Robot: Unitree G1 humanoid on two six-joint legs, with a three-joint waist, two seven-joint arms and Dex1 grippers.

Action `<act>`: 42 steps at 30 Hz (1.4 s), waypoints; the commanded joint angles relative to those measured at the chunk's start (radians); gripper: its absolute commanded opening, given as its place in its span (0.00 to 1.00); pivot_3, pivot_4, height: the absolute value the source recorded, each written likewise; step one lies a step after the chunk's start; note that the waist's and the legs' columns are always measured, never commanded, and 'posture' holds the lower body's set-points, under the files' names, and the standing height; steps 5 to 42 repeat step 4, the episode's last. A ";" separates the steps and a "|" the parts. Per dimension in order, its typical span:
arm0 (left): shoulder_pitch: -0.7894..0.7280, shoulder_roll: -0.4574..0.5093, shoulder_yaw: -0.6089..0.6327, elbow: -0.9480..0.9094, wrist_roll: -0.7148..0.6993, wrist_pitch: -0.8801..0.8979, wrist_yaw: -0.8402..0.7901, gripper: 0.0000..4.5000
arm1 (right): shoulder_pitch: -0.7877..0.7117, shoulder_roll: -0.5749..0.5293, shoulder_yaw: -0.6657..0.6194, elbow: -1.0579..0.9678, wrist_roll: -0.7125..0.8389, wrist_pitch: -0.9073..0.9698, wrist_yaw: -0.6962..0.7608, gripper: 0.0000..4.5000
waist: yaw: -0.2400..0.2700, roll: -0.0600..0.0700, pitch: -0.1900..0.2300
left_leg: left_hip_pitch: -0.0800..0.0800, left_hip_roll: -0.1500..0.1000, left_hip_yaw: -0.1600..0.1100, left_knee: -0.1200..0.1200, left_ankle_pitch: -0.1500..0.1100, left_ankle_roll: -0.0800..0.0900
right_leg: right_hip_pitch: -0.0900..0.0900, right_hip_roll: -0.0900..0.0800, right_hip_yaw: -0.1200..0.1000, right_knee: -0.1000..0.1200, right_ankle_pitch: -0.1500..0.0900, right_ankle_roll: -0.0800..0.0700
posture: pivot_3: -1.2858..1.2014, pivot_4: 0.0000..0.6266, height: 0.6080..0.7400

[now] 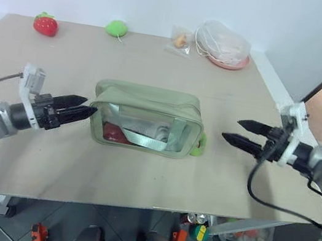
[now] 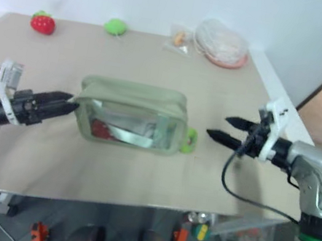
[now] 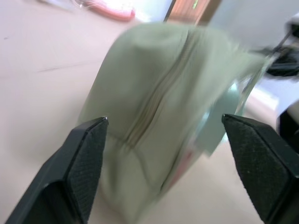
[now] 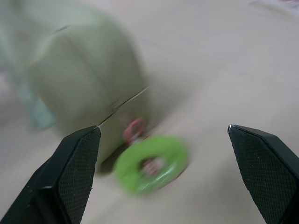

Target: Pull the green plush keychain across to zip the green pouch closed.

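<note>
The green pouch (image 1: 146, 118) lies in the middle of the table, its clear window facing me and showing red and grey contents. In the left wrist view its zipper (image 3: 159, 93) runs along the top and looks closed. The green plush keychain (image 1: 199, 143) rests on the table against the pouch's right end; the right wrist view shows it as a lime ring (image 4: 149, 163) on a pink cord (image 4: 135, 129). My left gripper (image 1: 90, 105) is open at the pouch's left end, holding nothing. My right gripper (image 1: 234, 130) is open, a short way right of the keychain, apart from it.
At the far edge lie a red strawberry plush (image 1: 45, 24), a round green plush (image 1: 117, 28), a small clear bag (image 1: 179, 39) and a pink plate under a plastic bag (image 1: 227, 45). The table's front edge (image 1: 103, 201) runs just below the arms.
</note>
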 commanded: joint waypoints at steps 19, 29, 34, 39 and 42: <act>0.079 0.025 0.143 0.099 0.012 -0.038 0.009 0.91 | 0.112 -0.008 -0.157 -0.125 0.097 0.029 -0.053 1.00 | -0.002 0.000 0.000 | 0.000 0.000 0.000 0.000 0.000 0.000 | 0.000 0.000 -0.002 0.000 0.000 0.000 | 0.52 0.24 1.00; 0.079 0.025 0.143 0.099 0.012 -0.038 0.009 0.91 | 0.112 -0.008 -0.157 -0.125 0.097 0.029 -0.053 1.00 | -0.002 0.000 0.000 | 0.000 0.000 0.000 0.000 0.000 0.000 | 0.000 0.000 -0.002 0.000 0.000 0.000 | 0.52 0.24 1.00; 0.079 0.025 0.143 0.099 0.012 -0.038 0.009 0.91 | 0.112 -0.008 -0.157 -0.125 0.097 0.029 -0.053 1.00 | -0.002 0.000 0.000 | 0.000 0.000 0.000 0.000 0.000 0.000 | 0.000 0.000 -0.002 0.000 0.000 0.000 | 0.52 0.24 1.00; 0.079 0.025 0.143 0.099 0.012 -0.038 0.009 0.91 | 0.112 -0.008 -0.157 -0.125 0.097 0.029 -0.053 1.00 | -0.002 0.000 0.000 | 0.000 0.000 0.000 0.000 0.000 0.000 | 0.000 0.000 -0.002 0.000 0.000 0.000 | 0.52 0.24 1.00; 0.079 0.025 0.143 0.099 0.012 -0.038 0.009 0.91 | 0.112 -0.008 -0.157 -0.125 0.097 0.029 -0.053 1.00 | -0.002 0.000 0.000 | 0.000 0.000 0.000 0.000 0.000 0.000 | 0.000 0.000 -0.002 0.000 0.000 0.000 | 0.52 0.24 1.00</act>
